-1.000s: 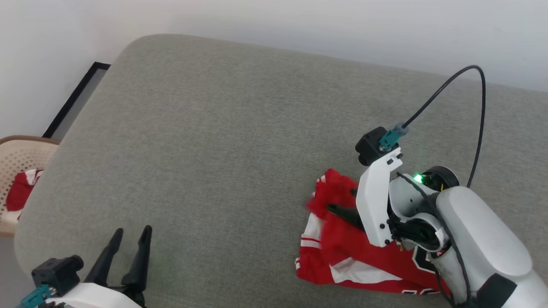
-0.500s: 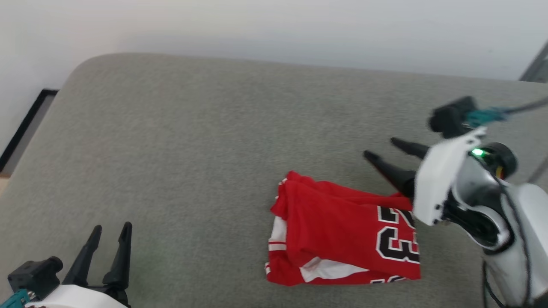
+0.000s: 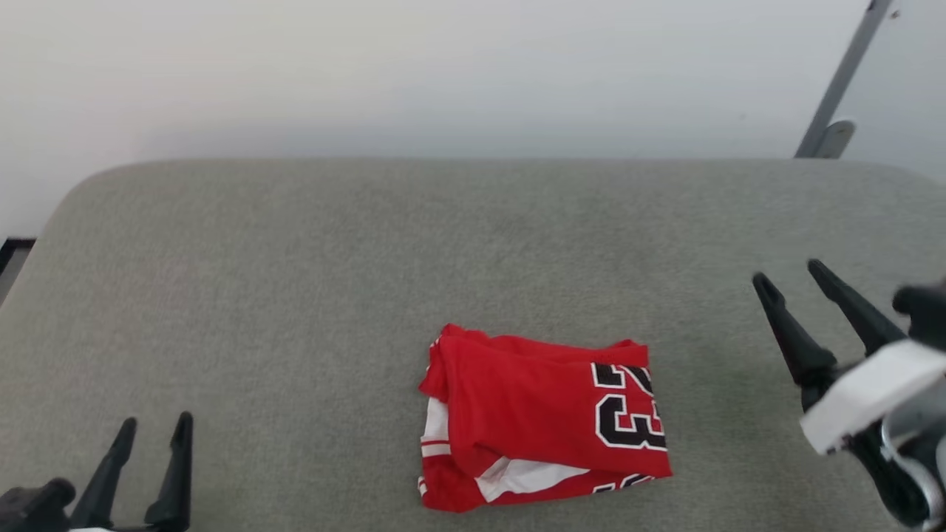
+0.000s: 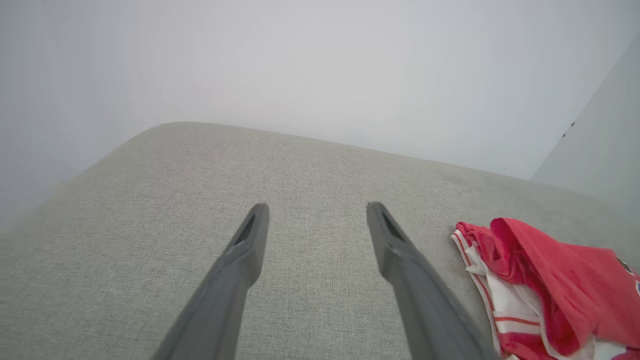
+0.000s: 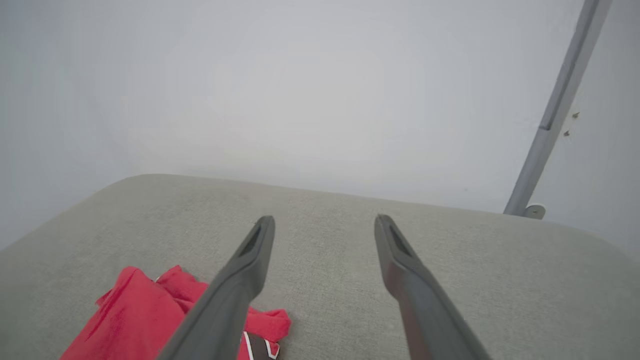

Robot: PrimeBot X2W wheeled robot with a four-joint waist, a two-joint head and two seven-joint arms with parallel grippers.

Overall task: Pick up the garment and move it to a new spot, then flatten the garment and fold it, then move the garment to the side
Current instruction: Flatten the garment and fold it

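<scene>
Lying folded near the front edge of the cushion (image 3: 295, 295), the shirt (image 3: 532, 414) likely needs gripping (both jaws apart, empty) to go sideways.

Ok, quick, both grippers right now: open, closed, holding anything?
Left gripper: open, empty, over the grey cushion, left of the garment.
Right gripper: open, empty, clear of the garment on its right.

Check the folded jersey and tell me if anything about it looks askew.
The garment lies folded on the grey cushion, but not neatly: its left edge is bunched, and a white sleeve with striped trim sticks out under the red top layer. The left gripper and right gripper are open, clear of it.
</scene>
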